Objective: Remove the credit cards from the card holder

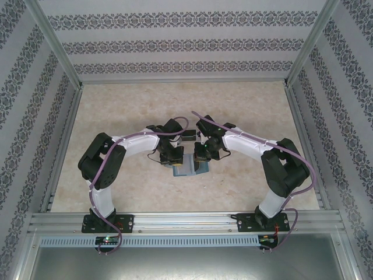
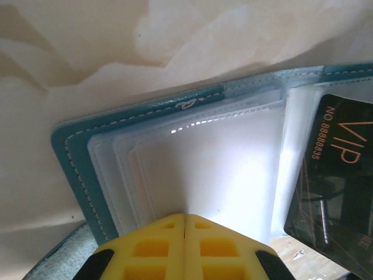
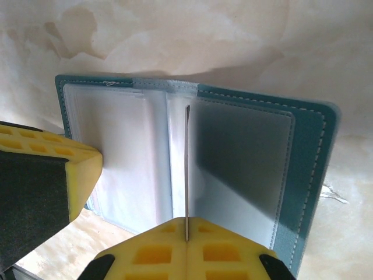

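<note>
card holder (image 1: 187,171): from above we saw it partly hidden under the left gripper (image 1: 175,164) and right gripper (image 1: 201,163);
credit card (image 2: 335,175): cut off by the left wrist view's right edge; lower print blurred

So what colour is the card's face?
Black with gold VIP lettering; the card shows best in the left wrist view.

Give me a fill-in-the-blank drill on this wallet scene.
The card holder lies ____ on the table. The black card is printed with the letters ____. The left fingers are ____ in colour.
Missing words: open; VIP; yellow.
</note>
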